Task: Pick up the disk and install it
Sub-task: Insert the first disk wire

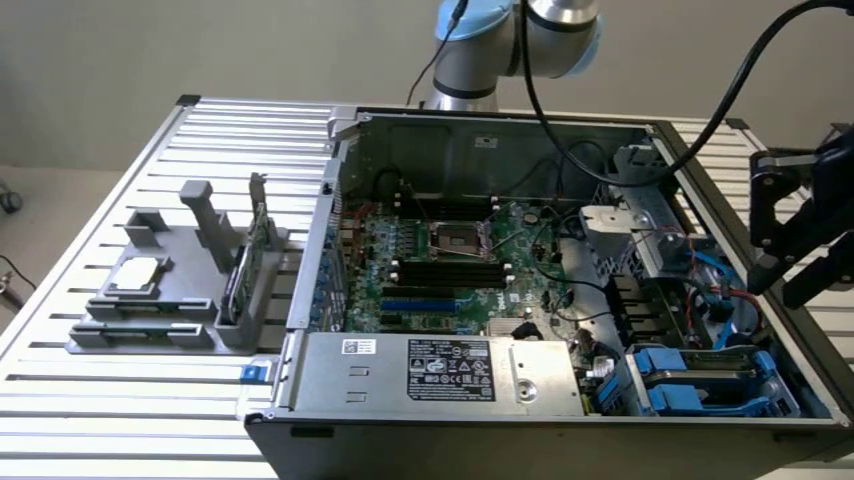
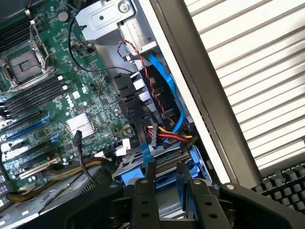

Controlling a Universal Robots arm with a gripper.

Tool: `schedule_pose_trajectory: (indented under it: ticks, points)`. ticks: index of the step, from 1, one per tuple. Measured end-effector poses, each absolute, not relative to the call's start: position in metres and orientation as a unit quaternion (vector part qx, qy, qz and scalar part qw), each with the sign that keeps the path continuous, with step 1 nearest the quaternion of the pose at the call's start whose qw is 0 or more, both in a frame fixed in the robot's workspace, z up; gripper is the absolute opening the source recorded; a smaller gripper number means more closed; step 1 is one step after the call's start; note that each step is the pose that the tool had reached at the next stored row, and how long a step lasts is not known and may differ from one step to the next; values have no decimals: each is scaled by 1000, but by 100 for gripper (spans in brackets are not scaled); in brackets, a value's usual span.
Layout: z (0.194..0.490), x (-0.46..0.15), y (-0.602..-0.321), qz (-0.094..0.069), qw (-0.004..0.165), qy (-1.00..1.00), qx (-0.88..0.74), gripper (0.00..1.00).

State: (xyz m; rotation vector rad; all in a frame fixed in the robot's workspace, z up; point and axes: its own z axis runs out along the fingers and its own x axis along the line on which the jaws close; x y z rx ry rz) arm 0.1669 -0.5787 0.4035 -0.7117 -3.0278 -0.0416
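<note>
The disk (image 1: 694, 378) lies in the drive bay at the near corner of the open computer case (image 1: 307, 300), on the exterior view's right. It is a silver-grey metal block framed by a blue plastic carrier. My black gripper (image 1: 785, 285) hangs above the case's side wall on that right side, higher than the disk and apart from it. In the wrist view the disk (image 2: 159, 164) shows just beyond my gripper (image 2: 167, 172). The two fingers (image 2: 150, 177) stand apart with nothing between them.
Red, yellow and blue cables (image 2: 164, 136) cross just past the disk. A power supply (image 1: 454, 370) fills the case's near side beside the motherboard (image 1: 441, 255). On the exterior view's left a grey holder (image 1: 147, 325) carries a silver chip (image 1: 140, 272) and an upright card (image 1: 254, 255). A keyboard (image 2: 281, 186) lies outside the case.
</note>
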Motion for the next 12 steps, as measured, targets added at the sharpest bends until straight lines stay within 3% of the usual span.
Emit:
schedule_pose_trajectory:
  ticks: [12]
  points:
    - [403,167,-579,-14,14,-954,-299,31]
